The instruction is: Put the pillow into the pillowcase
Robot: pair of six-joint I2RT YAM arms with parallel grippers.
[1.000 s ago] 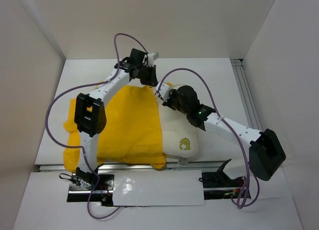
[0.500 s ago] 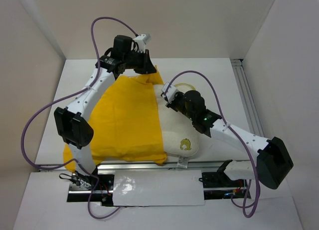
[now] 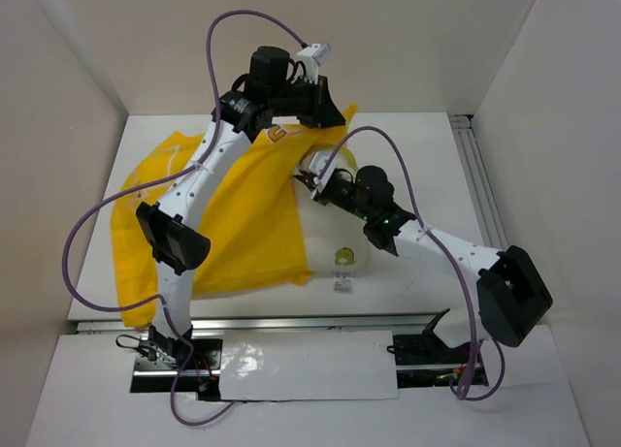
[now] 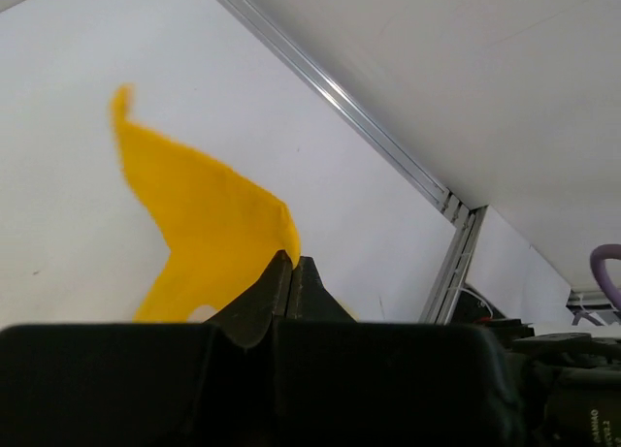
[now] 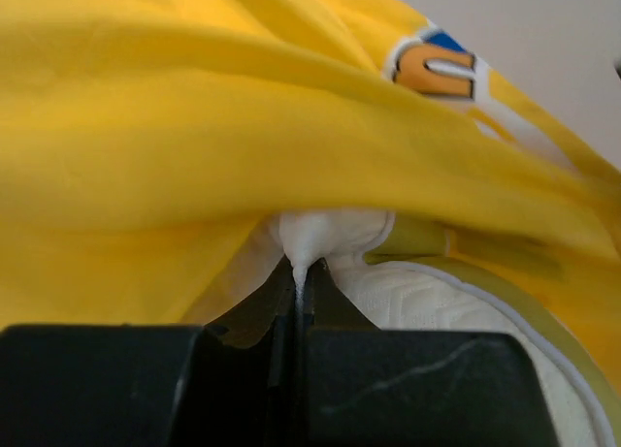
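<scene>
The yellow pillowcase [image 3: 233, 205] is spread over the left and middle of the table, its far edge lifted. My left gripper [image 3: 325, 112] is shut on that edge near the back wall; the wrist view shows yellow fabric [image 4: 209, 234] pinched in my left gripper [image 4: 291, 263]. The cream-white pillow [image 3: 335, 248] lies right of centre, its far end under the raised pillowcase, its yellow emblem and white tag showing at the near end. My right gripper [image 3: 312, 180] is shut on a corner of the pillow [image 5: 325, 234], at the pillowcase opening [image 5: 243, 127]; its tips [image 5: 299, 272] pinch white fabric.
A metal rail [image 3: 485, 195] runs along the table's right edge and another along the near edge [image 3: 291, 321]. White walls close in the back and both sides. Purple cables loop above both arms.
My left gripper has lifted the pillowcase edge up and to the right toward the back wall. The pillowcase has spread leftward. My right gripper has pushed the pillow farther under the raised edge.
</scene>
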